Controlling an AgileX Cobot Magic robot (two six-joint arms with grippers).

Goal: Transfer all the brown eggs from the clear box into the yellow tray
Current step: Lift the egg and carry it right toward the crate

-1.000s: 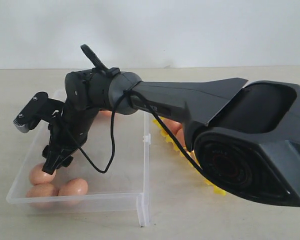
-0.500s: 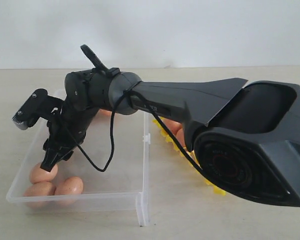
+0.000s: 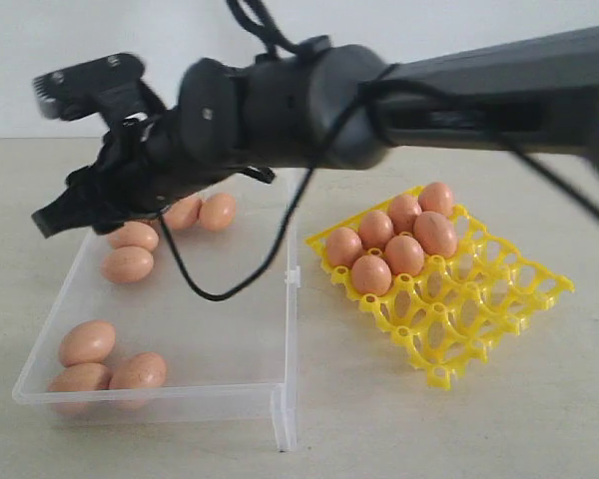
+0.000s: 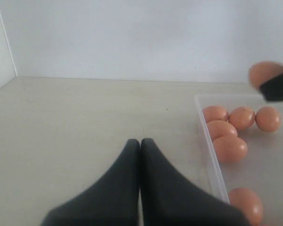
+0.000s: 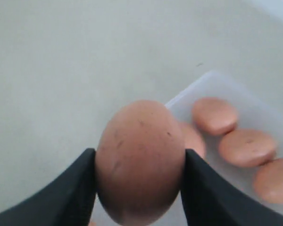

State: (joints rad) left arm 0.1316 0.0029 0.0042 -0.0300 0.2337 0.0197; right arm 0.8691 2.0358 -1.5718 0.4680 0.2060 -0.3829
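Brown egg (image 5: 140, 155) is clamped in right gripper (image 5: 137, 188), up over clear box (image 3: 230, 329)'s left edge; left gripper (image 4: 140, 143) pinched closed, empty, just outside box wall.

A robotics lab's test bench, by the look: plain beige tabletop (image 4: 85, 117), blank white wall (image 4: 132, 37), black jointed robot arm (image 3: 280, 110).

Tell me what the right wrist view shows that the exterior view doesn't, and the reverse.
Only the right wrist view: the egg clamped in the right gripper. Only the exterior view: the yellow tray, partly filled with eggs, and three eggs in the clear box's near corner. Both: that box, with loose eggs at its far end.
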